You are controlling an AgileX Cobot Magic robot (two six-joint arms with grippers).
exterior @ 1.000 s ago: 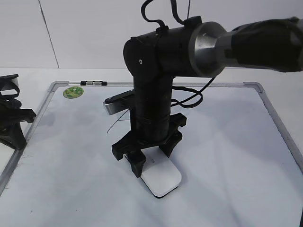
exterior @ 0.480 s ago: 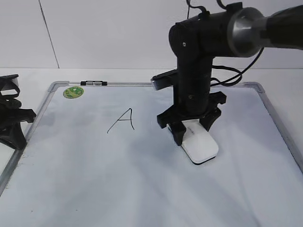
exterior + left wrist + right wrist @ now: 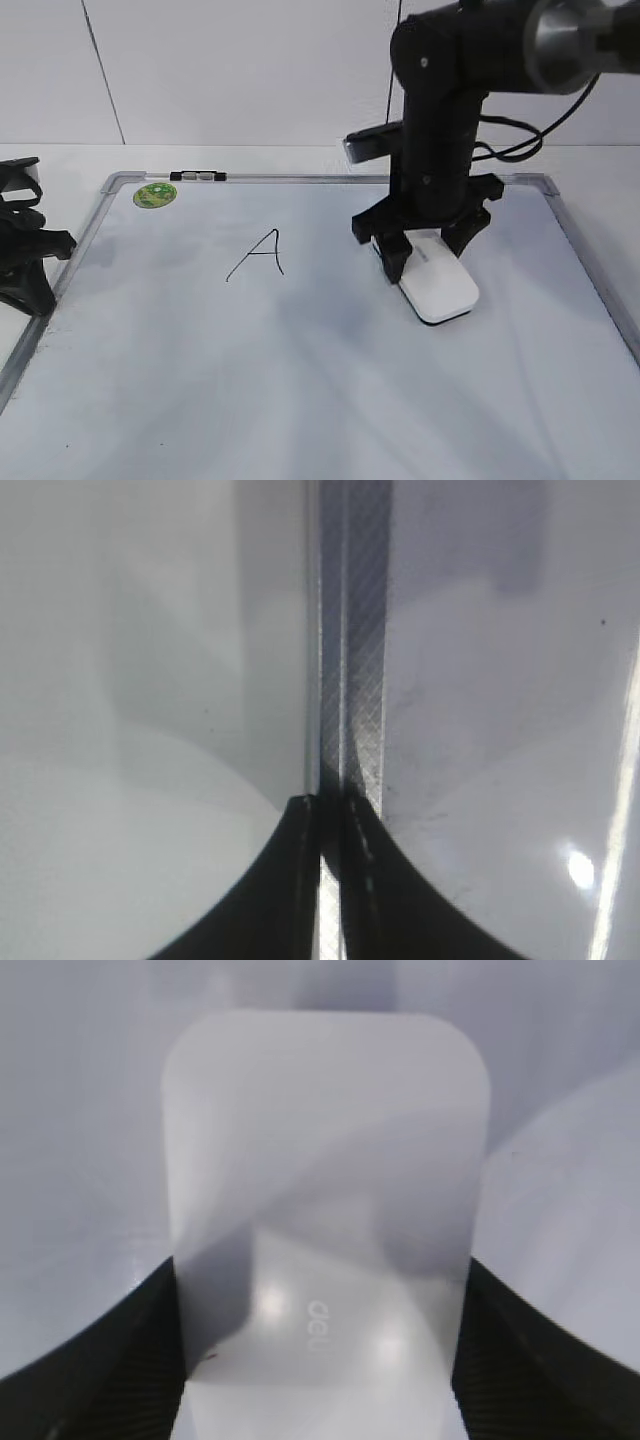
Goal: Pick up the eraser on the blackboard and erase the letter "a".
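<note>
The blackboard [image 3: 300, 380] is a white board with a silver frame lying flat. My right gripper [image 3: 425, 255] is shut on the eraser [image 3: 440, 285], a white oblong block, and presses it on the board's right half. In the right wrist view the eraser [image 3: 320, 1180] sits between my two black fingers [image 3: 320, 1295], with small grey lettering on top. An angular capital "A" [image 3: 262, 255] is drawn left of centre. No lowercase "a" shows anywhere on the board. My left gripper [image 3: 22, 255] rests at the board's left edge; its fingers [image 3: 330, 805] are shut over the frame [image 3: 350, 630].
A round green sticker [image 3: 155, 194] sits in the board's far left corner, with a small black-and-silver clip [image 3: 198, 176] on the far frame beside it. The right arm's cable hangs behind the wrist. A white wall stands behind the table.
My right gripper has slid the eraser from the board's front centre to the right and farther back. The capital "A", partly hidden by the arm earlier, now shows whole. The left arm has not moved.
</note>
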